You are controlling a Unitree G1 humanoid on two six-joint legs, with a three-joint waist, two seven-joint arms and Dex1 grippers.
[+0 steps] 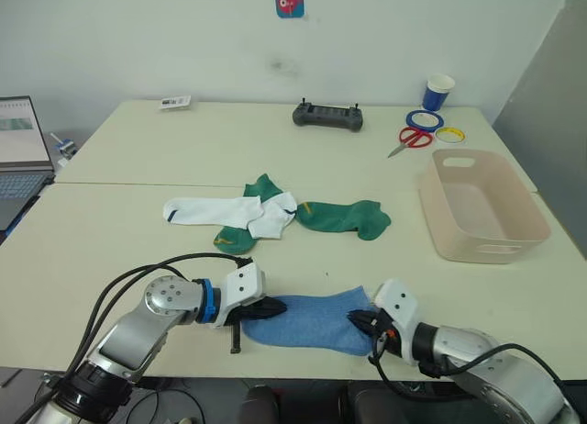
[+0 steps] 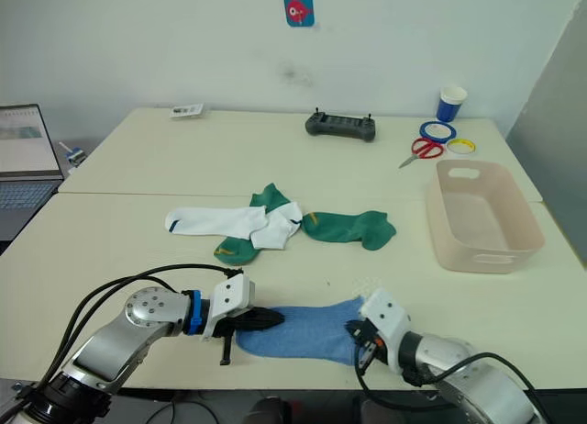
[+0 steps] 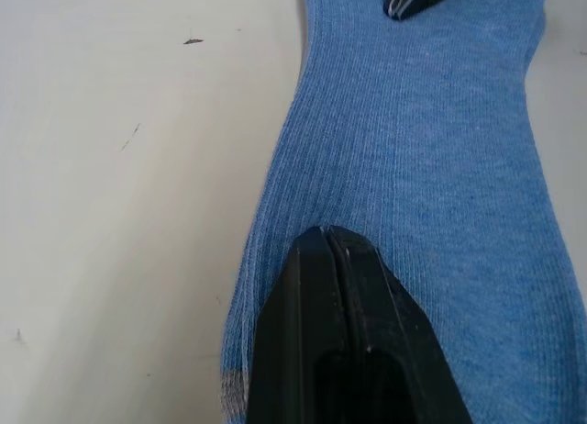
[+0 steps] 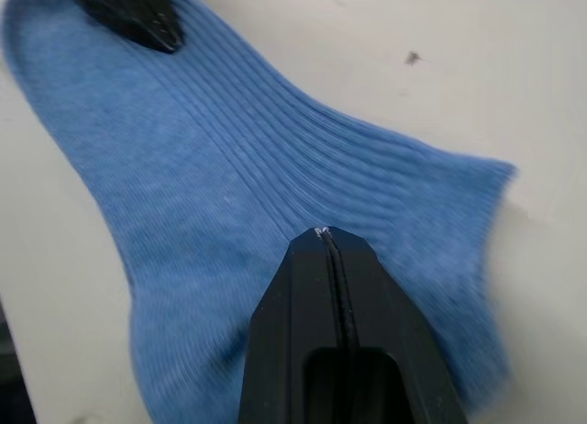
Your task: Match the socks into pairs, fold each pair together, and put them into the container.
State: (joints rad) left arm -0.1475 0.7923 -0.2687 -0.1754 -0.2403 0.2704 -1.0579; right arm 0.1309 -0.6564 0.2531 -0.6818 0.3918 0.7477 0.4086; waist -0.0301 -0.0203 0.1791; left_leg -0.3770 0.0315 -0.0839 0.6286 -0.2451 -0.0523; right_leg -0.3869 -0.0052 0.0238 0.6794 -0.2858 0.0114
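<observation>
Up close, both grippers' jaws look closed, seemingly pressing opposite ends of the blue sock [image 1: 307,321].

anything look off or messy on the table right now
Nothing is spilled or damaged. The white socks and green socks lie in an unsorted overlapping heap at mid-table, the container holds nothing, and the blue sock lies at the near edge.
</observation>
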